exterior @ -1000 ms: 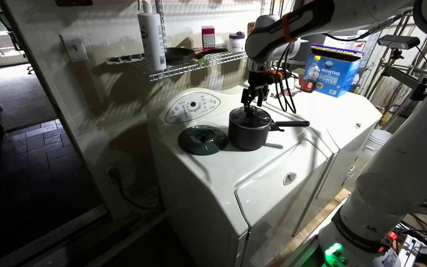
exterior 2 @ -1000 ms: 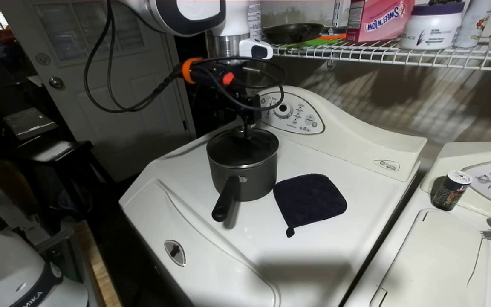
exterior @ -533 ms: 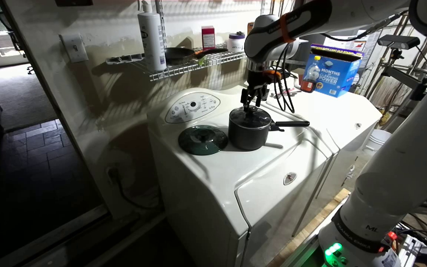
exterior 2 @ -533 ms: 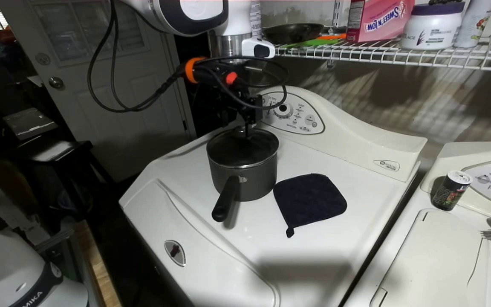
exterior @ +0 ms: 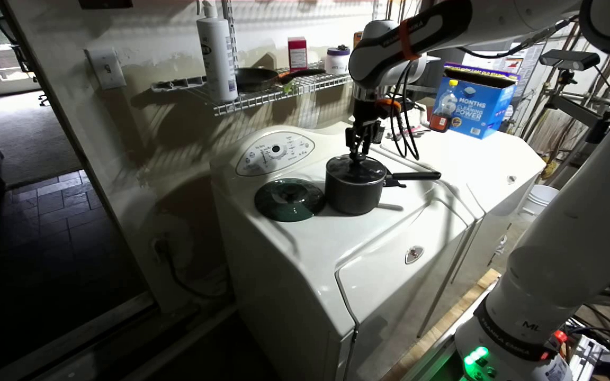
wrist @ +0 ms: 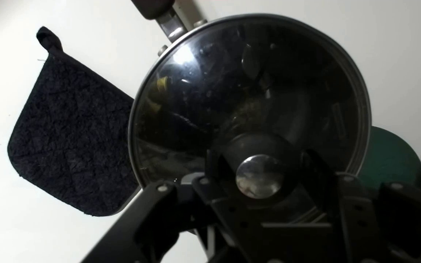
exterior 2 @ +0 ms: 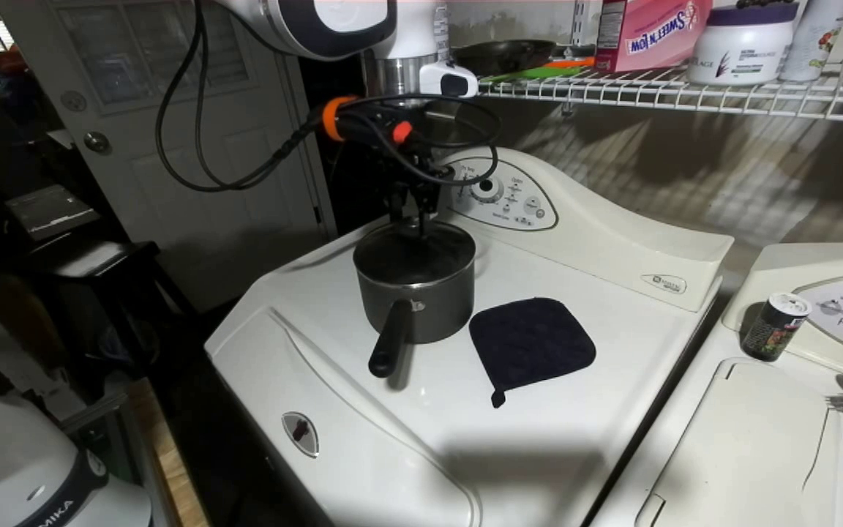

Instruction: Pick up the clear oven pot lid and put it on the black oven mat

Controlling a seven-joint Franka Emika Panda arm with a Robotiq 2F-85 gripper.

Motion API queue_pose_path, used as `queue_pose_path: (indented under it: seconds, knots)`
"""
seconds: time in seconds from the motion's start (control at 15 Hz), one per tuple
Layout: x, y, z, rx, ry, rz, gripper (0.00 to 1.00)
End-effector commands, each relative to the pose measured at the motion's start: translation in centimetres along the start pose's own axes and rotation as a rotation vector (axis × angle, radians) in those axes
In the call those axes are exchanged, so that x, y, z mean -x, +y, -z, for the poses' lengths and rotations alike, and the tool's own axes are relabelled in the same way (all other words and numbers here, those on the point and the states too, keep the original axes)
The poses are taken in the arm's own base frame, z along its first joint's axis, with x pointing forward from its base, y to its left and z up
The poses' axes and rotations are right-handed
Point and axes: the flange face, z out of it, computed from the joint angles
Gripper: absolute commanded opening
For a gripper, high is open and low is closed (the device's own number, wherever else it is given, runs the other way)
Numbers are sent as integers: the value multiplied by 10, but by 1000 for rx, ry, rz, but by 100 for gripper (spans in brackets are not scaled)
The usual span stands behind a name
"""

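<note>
Step in hand (judged): taking hold of the glass lid (wrist: pixel 247 106). In both exterior views the lid sits level on the dark saucepan (exterior 2: pixel 436 315), not yet lifted. The gripper (wrist: pixel 258 164) is down over the lid, fingers (wrist: pixel 316 171) part-way apart, one at each side of the metal-capped knob (wrist: pixel 260 179); whether they press on it cannot be told.

Next move calls for: a firm pinch on the knob, a straight lift until the lid is free, a sideways carry, a level lowering. Probable target: the quilted black pot holder (exterior 2: pixel 533 342), flat on the white dryer (exterior 2: pixel 458 410), just right of the saucepan in an exterior view. A glossy green-black disc (exterior: pixel 284 210), just left of the saucepan in an exterior view, is the less likely match. A slanted pull could drag the saucepan.

Containers: saucepan covered; contents unreadable through reflections in the glass. Blue cardboard box (exterior: pixel 477 108), far right, top open, inside hidden. Clear bottle (exterior: pixel 445 107) at its left edge: dark contents low down. Purple-lidded jar (exterior 2: pixel 740 47): opaque.
</note>
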Motion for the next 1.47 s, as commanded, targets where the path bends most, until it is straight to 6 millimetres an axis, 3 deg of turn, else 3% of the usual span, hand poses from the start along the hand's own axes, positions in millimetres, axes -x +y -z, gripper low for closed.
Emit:
queue_pose_path:
  seconds: [0.0, 0.2, 0.27, 0.33, 0.53, 1.33, 1.4]
  knots:
    - [-9, 1, 0, -8, 7, 16, 33]
    - [-8, 1, 0, -8, 7, 17, 33]
    - [-8, 1, 0, -8, 7, 17, 39]
    - [-8, 1, 0, -7, 6, 17, 82]
    - [-8, 1, -3, -6, 1, 16, 97]
    - [-10, 1, -16, -11, -24, 18, 100]
    - [-10, 1, -17, -10, -25, 18, 95]
